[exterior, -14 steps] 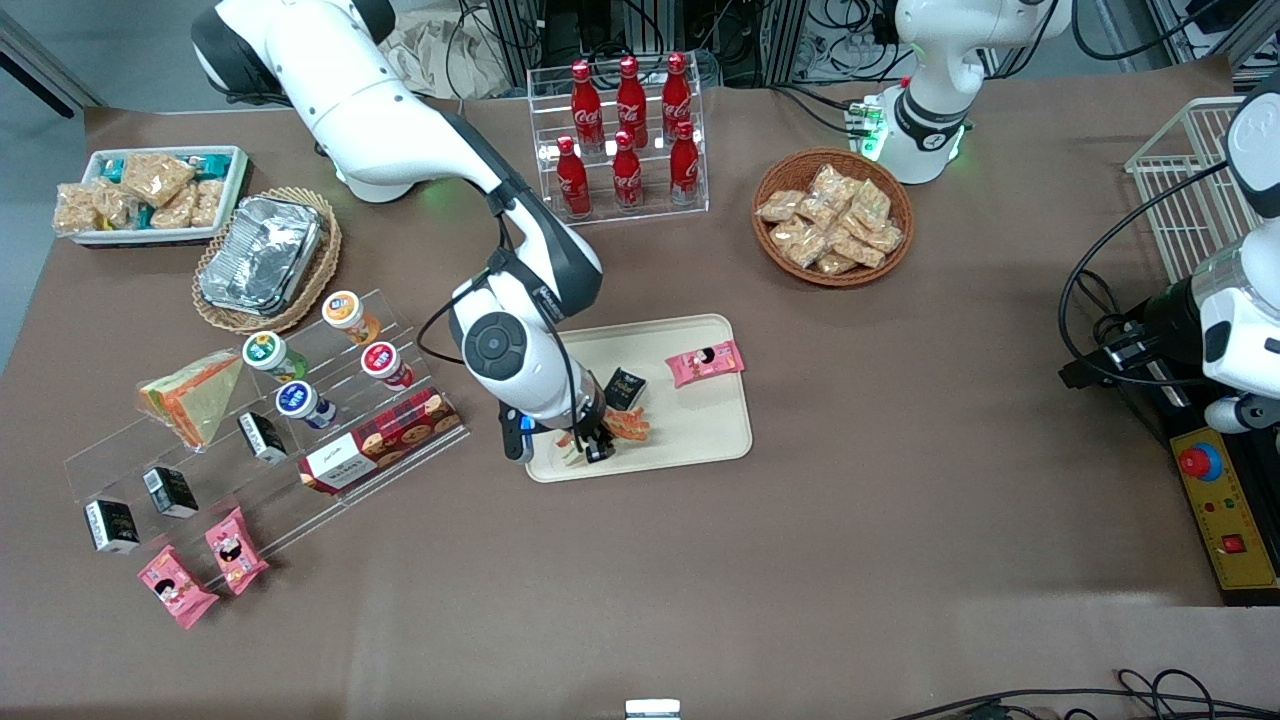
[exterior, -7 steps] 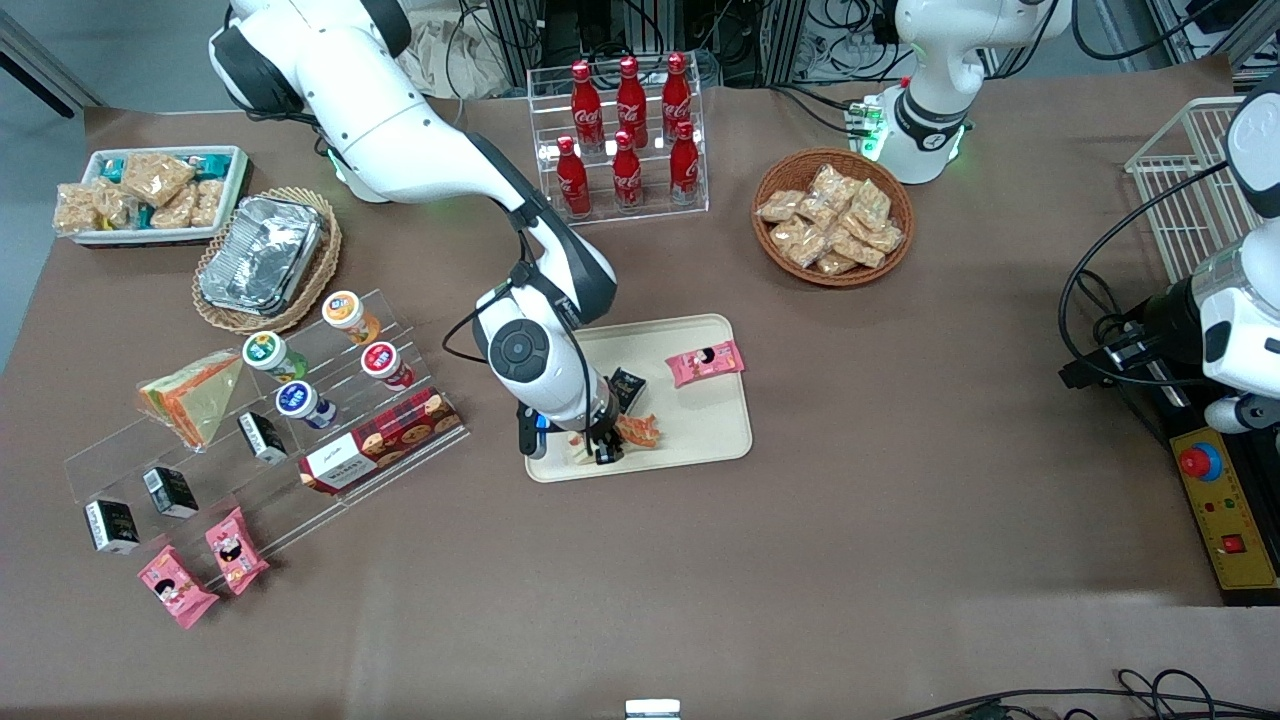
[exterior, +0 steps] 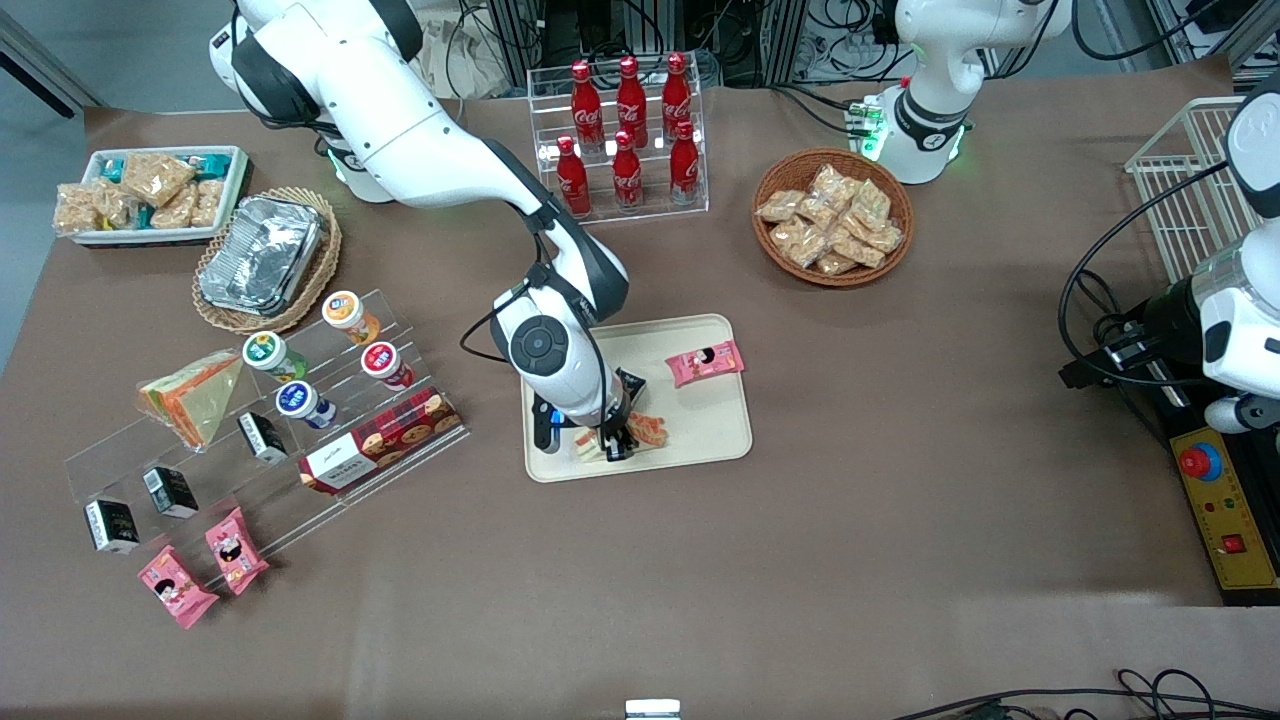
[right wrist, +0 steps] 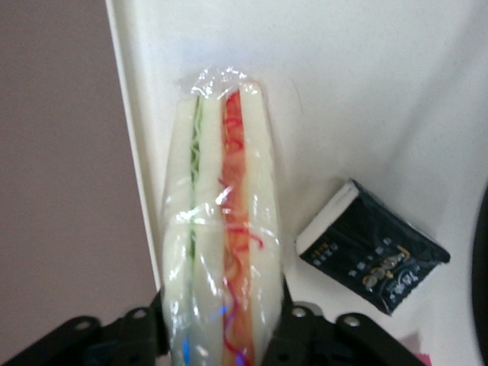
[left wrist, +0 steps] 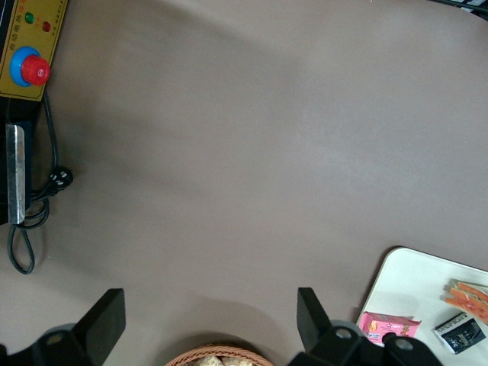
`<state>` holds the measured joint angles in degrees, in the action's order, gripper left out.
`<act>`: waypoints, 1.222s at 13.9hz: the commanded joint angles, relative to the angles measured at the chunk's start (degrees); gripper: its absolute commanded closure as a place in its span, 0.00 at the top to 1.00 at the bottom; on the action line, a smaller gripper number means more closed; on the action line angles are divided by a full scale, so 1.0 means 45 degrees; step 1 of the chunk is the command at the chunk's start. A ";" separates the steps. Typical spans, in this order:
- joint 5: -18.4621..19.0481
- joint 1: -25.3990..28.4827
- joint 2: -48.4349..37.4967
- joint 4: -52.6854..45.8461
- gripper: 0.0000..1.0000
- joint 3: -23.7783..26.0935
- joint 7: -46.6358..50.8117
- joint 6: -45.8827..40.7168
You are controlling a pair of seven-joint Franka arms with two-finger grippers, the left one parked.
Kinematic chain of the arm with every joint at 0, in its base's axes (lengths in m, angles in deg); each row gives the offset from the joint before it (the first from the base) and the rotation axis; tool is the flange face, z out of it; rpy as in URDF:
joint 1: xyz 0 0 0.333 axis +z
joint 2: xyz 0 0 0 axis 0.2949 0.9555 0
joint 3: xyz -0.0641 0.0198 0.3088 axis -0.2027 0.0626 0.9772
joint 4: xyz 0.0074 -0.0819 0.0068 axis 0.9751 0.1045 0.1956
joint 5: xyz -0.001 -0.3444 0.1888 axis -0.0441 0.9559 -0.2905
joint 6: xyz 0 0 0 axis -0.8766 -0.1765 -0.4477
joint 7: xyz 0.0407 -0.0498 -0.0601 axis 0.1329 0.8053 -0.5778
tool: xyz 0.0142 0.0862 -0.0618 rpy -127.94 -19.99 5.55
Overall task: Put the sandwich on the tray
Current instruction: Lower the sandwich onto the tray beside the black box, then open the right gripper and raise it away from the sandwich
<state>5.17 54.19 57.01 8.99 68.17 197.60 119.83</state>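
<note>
At frame centre the gripper (exterior: 608,443) opens around the sandwich (right wrist: 221,229) on the tray (exterior: 700,435); a black packet (right wrist: 371,248) crowds it, a pink packet (exterior: 705,362) lies above-right; bare tray remains lower right.

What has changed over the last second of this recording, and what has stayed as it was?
The gripper, now opening around the sandwich, has carried it sideways above the tray, toward the parked arm's end, away from the tray's edge. The sandwich is being let go. The black pack, the pink snack pack and the tray have stayed put.
</note>
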 commanded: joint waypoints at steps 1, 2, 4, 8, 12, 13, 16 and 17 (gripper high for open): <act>0.0769 0.0109 0.0170 -0.0195 0.96 -0.0097 0.0234 0.0201; 0.0770 0.0089 0.0151 -0.0195 0.96 -0.0097 0.0176 0.0201; 0.0750 -0.0027 -0.0043 -0.0234 0.96 -0.0078 0.0136 0.0046; 0.0711 -0.0203 -0.1037 -0.0312 0.96 -0.0077 -0.0855 -0.1415; 0.0613 -0.0651 -0.2600 -0.0254 0.96 -0.0038 -0.3841 -0.3504; 0.0613 -0.0769 -0.2951 -0.0196 0.96 -0.0038 -0.4505 -0.3839; 0.0633 -0.1177 -0.3967 -0.0117 0.96 -0.0038 -0.7313 -0.4619; 0.0633 -0.1354 -0.4318 -0.0098 0.96 -0.0038 -0.8794 -0.5223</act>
<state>7.70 49.93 41.37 6.66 67.64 167.63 99.98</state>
